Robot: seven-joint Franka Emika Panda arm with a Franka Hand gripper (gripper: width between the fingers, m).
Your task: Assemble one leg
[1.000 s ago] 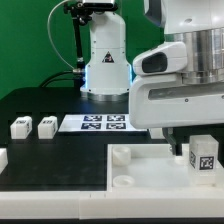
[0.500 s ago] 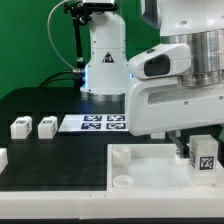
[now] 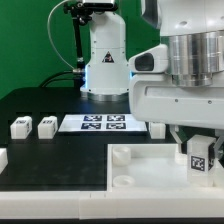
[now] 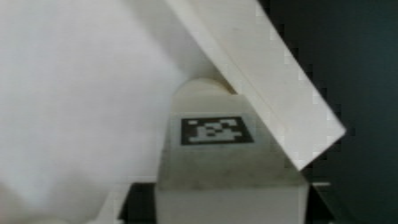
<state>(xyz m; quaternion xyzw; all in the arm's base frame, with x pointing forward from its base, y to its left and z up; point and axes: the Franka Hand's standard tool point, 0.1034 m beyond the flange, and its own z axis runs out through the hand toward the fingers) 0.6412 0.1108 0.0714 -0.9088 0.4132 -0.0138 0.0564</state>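
My gripper [image 3: 199, 150] is shut on a leg [image 3: 201, 158], a small white block with a black-and-white tag. It holds the leg upright at the near right corner of the white tabletop [image 3: 150, 190]. In the wrist view the leg [image 4: 217, 150] stands between my dark fingers [image 4: 143, 200], close against the tabletop's raised rim [image 4: 267, 70]. Whether the leg's base sits in a socket is hidden. Two more legs [image 3: 19, 127] [image 3: 46, 126] lie on the black table at the exterior view's left.
The marker board [image 3: 100, 123] lies behind the tabletop. Two round corner sockets [image 3: 120, 155] [image 3: 122, 185] stand on the tabletop's left side. A white part [image 3: 2, 158] shows at the left edge. A white robot base [image 3: 105, 60] stands at the back.
My wrist has turned about its own axis while the leg stays at the same corner. The leg's tag now looks slightly tilted.
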